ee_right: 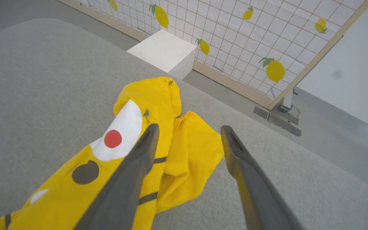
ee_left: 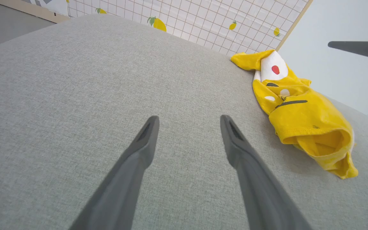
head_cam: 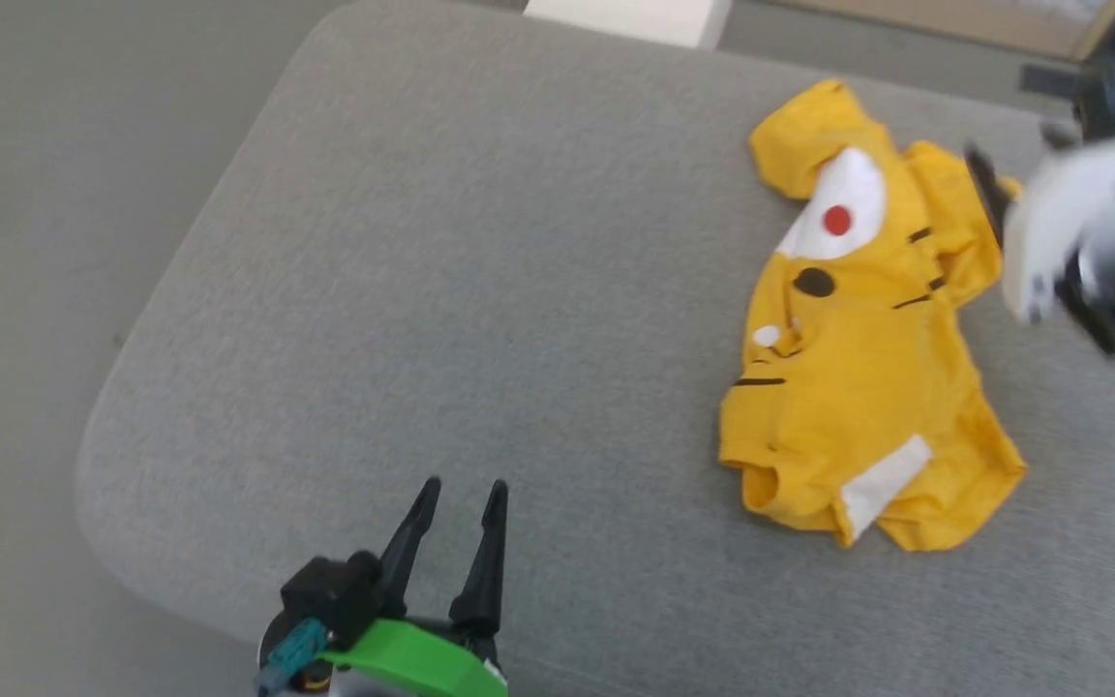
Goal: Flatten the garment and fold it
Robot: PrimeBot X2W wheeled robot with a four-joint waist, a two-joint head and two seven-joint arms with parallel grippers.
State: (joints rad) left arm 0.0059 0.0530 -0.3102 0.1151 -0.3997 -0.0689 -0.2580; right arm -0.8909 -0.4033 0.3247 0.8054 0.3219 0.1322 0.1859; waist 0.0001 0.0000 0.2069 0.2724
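Right wrist view: right end effector (ee_right: 188, 131) apart over crumpled garment (ee_right: 190, 153). Likely soft, light, limp; pinch hem corners. Left end effector (head_cam: 461, 496) apart, empty, near cushion (head_cam: 519, 242) edge.

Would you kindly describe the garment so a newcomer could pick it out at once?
Find the broad grey padded surface in the head view. On its right part, toward the far edge, lies the garment, crumpled. It is the one bright yellow thing on the grey, with a white patch bearing a red dot, a black oval and black stripes.
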